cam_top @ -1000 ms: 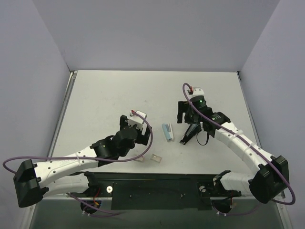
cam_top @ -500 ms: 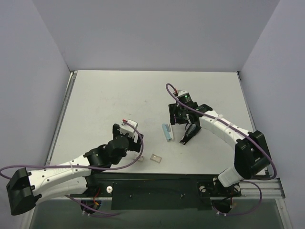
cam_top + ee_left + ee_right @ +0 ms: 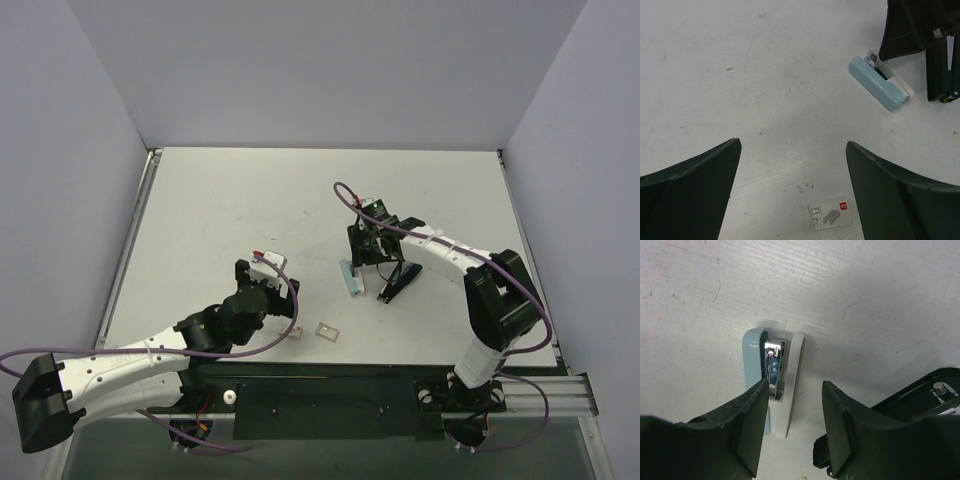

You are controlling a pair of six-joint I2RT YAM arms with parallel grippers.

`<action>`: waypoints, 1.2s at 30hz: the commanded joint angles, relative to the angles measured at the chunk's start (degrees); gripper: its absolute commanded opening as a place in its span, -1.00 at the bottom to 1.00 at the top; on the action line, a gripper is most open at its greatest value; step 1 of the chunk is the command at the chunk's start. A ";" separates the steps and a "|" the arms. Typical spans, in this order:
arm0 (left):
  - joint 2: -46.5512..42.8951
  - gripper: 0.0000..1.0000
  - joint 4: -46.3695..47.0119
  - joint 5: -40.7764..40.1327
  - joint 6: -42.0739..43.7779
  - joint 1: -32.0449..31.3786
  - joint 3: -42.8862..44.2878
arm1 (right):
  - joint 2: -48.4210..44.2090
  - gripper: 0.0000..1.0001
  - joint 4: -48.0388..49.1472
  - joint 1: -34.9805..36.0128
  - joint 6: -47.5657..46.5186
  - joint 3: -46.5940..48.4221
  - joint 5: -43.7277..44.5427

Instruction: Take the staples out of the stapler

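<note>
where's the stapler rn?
Top view: the stapler lies on the table, right of centre, and is the pale blue bar that the right tool is poised over.

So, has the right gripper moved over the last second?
Yes. In the top view the right gripper has shifted left, off the black thing and over the pale blue bar, which has stayed put.
</note>
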 commanded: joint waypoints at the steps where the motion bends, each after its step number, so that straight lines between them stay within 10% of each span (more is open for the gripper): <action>1: -1.11 0.94 2.43 0.37 -0.86 0.22 0.20 | 0.76 -0.17 0.64 0.05 0.82 2.60 -0.69; 36: -3.22 0.94 2.16 0.55 -0.95 0.22 -0.59 | 5.60 -0.58 0.90 -0.22 3.20 1.63 -0.08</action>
